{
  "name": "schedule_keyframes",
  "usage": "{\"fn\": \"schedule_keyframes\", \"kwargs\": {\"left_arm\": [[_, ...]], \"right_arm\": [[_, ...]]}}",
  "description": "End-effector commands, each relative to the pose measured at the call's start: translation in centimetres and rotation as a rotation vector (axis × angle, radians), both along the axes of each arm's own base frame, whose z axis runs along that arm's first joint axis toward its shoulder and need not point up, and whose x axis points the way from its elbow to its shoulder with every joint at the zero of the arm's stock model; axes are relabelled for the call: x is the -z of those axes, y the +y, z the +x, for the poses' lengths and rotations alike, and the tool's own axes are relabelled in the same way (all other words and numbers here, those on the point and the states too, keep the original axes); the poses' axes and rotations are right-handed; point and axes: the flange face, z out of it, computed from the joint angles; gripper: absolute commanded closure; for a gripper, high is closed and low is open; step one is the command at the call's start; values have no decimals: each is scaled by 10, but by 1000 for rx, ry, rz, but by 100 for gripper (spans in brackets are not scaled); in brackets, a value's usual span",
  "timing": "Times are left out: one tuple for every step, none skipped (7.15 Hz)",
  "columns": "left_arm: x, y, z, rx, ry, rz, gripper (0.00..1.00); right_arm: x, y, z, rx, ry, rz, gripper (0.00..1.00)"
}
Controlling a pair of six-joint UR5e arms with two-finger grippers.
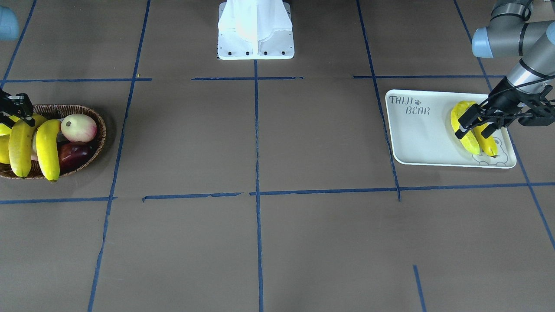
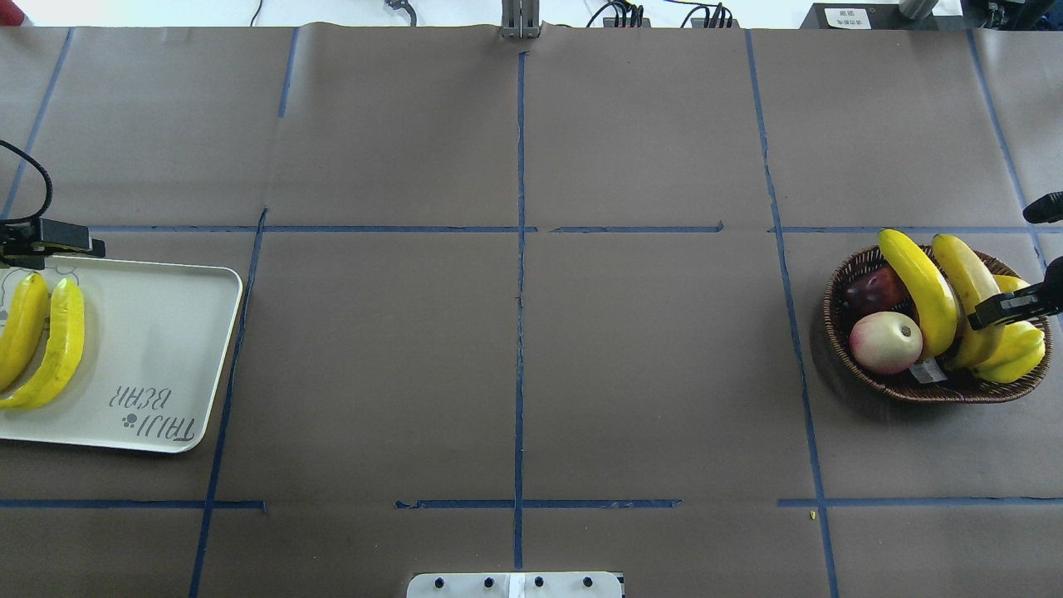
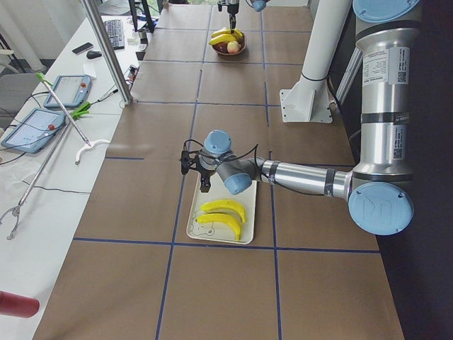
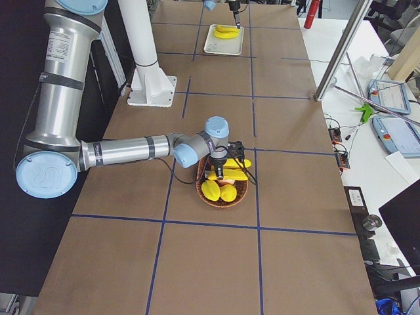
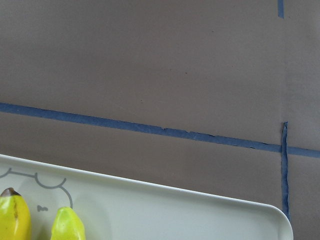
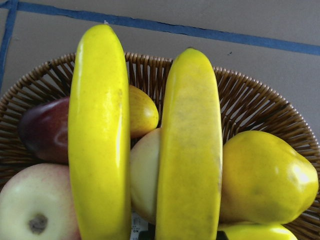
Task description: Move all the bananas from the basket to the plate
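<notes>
Two bananas [image 2: 918, 291] [image 2: 967, 286] lie across the fruit in the wicker basket [image 2: 833, 320] at the table's right end. My right gripper [image 1: 17, 117] is down over the basket. In the right wrist view its dark fingertips [image 6: 150, 233] sit on both sides of the middle banana [image 6: 190, 150]. It is opening around that banana, which still rests in the basket. Two more bananas [image 2: 21, 328] [image 2: 58, 349] lie side by side on the white plate [image 2: 158, 349]. My left gripper [image 1: 477, 125] hangs open above them, holding nothing.
The basket also holds a pink-cream apple [image 2: 886, 342], a dark red apple [image 2: 872, 291] and stubby yellow-green fruits [image 2: 1013, 353]. The robot's white base [image 1: 256, 30] stands mid-table. Brown paper with blue tape lines [image 2: 521, 332] lies between basket and plate.
</notes>
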Motion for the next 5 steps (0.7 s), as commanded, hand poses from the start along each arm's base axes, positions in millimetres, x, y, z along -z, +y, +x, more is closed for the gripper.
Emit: {"fn": "schedule_keyframes", "kwargs": {"left_arm": [[0,0,0,5,-4,3,0],[0,0,0,5,-4,3,0],[-1,-1,0,6,-6,3,0],[0,0,0,5,-4,3,0],[0,0,0,5,-4,3,0]], "right_arm": [[0,0,0,0,1,0,48],[0,0,0,0,1,0,46],[0,0,0,0,1,0,43],[-2,0,0,0,4,-4,41],[-2,0,0,0,5,-5,41]]}}
